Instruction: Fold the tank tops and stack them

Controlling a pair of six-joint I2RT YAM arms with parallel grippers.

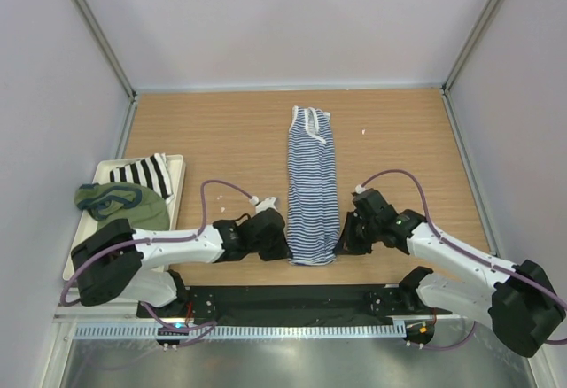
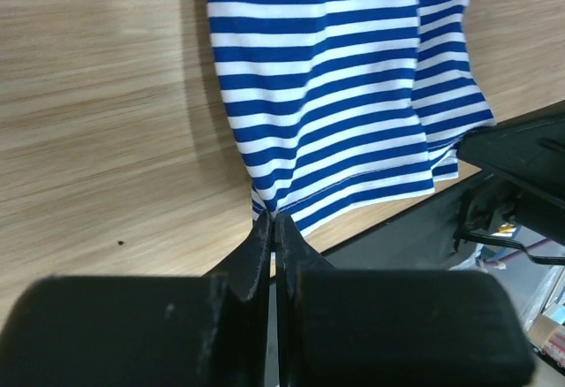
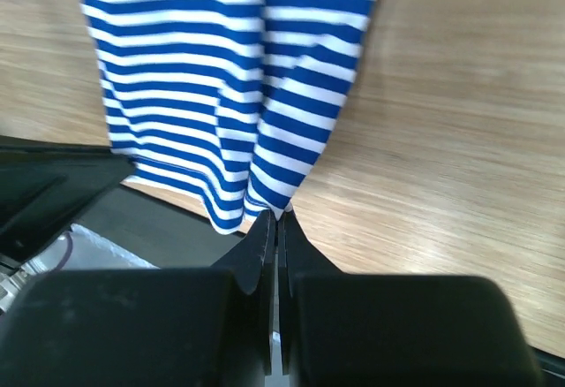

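Top view, striped tank top point(image 1: 312, 189): flat and long in the middle of the surface point(image 1: 213, 131), straps at the far end, hem at the near edge.
Top view, olive tank top point(image 1: 124, 204): crumpled on the tray point(image 1: 180, 168) at the left, touching a black-and-white striped cloth point(image 1: 142, 174); well apart from the striped tank top.
Top view, claws: left claw point(image 1: 283, 242) at the near left hem corner, right claw point(image 1: 341, 244) at the near right hem corner.
Left wrist view, left claw point(image 2: 272, 223): closed, pinching the hem corner of the striped tank top point(image 2: 353, 78); cloth drawn into a small peak at the tips.
Right wrist view, right claw point(image 3: 275, 219): closed, pinching the other hem corner of the striped tank top point(image 3: 203, 78).
Step in hand: probably the grasp of both hem corners, before a crosswise fold.
Next move: likely a lift of both corners together, then a carry of the hem toward the far end, over the straps; calls for equal height and even pull, without twist.
Risk: thin pinch on little cloth, possible slip during the lift.
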